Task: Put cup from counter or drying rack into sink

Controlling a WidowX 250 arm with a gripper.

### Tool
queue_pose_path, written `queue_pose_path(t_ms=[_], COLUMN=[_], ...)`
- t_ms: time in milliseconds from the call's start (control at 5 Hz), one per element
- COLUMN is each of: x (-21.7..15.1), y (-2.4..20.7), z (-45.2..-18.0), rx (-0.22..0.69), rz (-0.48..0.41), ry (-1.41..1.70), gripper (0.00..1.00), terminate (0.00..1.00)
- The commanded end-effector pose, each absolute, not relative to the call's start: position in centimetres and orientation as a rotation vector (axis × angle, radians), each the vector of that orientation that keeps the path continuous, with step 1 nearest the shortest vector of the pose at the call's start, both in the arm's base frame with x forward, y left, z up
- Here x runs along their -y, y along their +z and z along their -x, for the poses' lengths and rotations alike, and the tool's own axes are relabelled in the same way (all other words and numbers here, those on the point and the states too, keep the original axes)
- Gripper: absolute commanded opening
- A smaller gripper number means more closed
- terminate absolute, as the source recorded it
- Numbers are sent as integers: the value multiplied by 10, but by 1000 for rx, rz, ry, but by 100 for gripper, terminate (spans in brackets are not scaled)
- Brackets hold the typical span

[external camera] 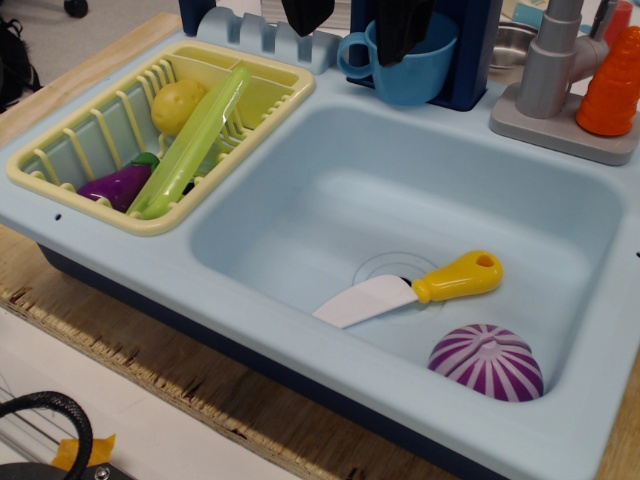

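Observation:
The blue cup (415, 70) stands upright on the pale blue counter (330, 85) behind the sink (300, 215), its loop handle pointing left. My gripper (352, 20) hangs over it from the top edge, with its jaws apart. One black finger (400, 28) hangs in front of the cup's near rim. The other finger (305, 12) hangs left of the handle, clear of the cup. The yellow drying rack (70, 178) sits left of the sink and holds no cup.
The sink holds a yellow-handled toy knife (420, 287) over the drain and a purple striped half onion (487, 362). The rack holds a potato (176, 105), an eggplant (118, 185) and a green stalk (195, 145). A grey faucet (555, 70) and an orange cone (612, 85) stand at the back right.

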State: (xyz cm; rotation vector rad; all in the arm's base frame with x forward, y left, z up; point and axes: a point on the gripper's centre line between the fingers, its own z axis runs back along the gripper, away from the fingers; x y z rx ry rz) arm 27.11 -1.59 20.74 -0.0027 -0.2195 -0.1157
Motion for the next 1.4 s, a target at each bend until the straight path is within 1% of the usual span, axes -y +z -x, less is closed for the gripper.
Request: queue_pose_path(t_ms=[0,200,400,600,800,1000,1200], x=[16,19,24,30,30,25,21], y=[207,205,205,204,201,194,181], z=[-271,-290,-305,-319,-332,-344,-350], rx=[219,287,399,503,521,514,455], rz=[3,-87,-142,-175,-170,-155,-127], ry=[-116,-344,-546,-747,-798,-811,-788], gripper=[100,100,100,100,100,100,100], terminate=[0,0,0,0,0,0,0])
